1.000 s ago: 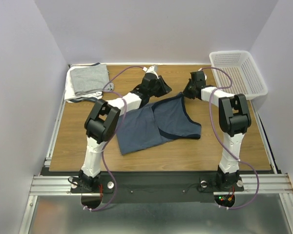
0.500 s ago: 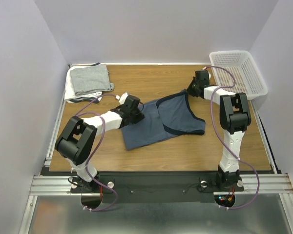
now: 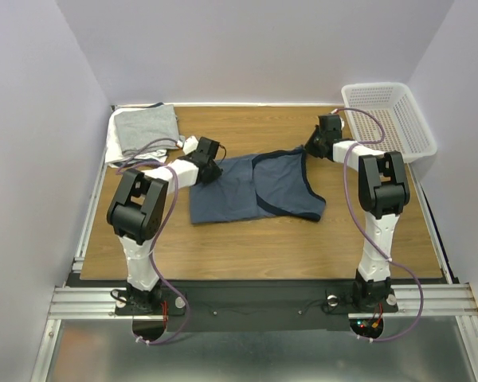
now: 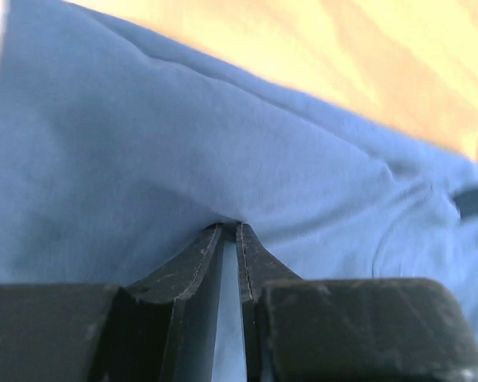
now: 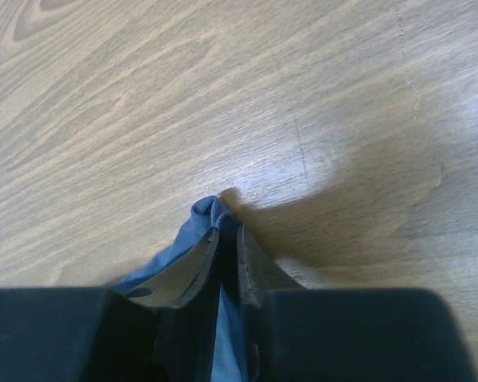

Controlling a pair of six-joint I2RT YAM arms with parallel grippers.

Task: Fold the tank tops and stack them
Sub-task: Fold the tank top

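Note:
A slate-blue tank top (image 3: 251,187) with navy trim lies spread across the middle of the wooden table (image 3: 247,239). My left gripper (image 3: 209,163) is shut on the cloth a little in from its left edge; in the left wrist view the blue cloth (image 4: 223,135) bunches up at the closed fingertips (image 4: 229,229). At the shirt's far right corner, my right gripper (image 3: 316,145) is shut on a pinch of blue cloth (image 5: 211,211) that pokes out past its tips (image 5: 228,227). A folded grey tank top (image 3: 147,127) rests on a white one (image 3: 118,153) at the far left corner.
A white perforated basket (image 3: 389,119) stands at the far right corner, close behind the right arm. Bare wood shows in front of the shirt and along the far edge. White walls close in the table on three sides.
The left gripper has swept from the middle of the shirt out to the left, pulling its left edge along. The shirt now lies flatter. The right gripper has stayed at the far right corner.

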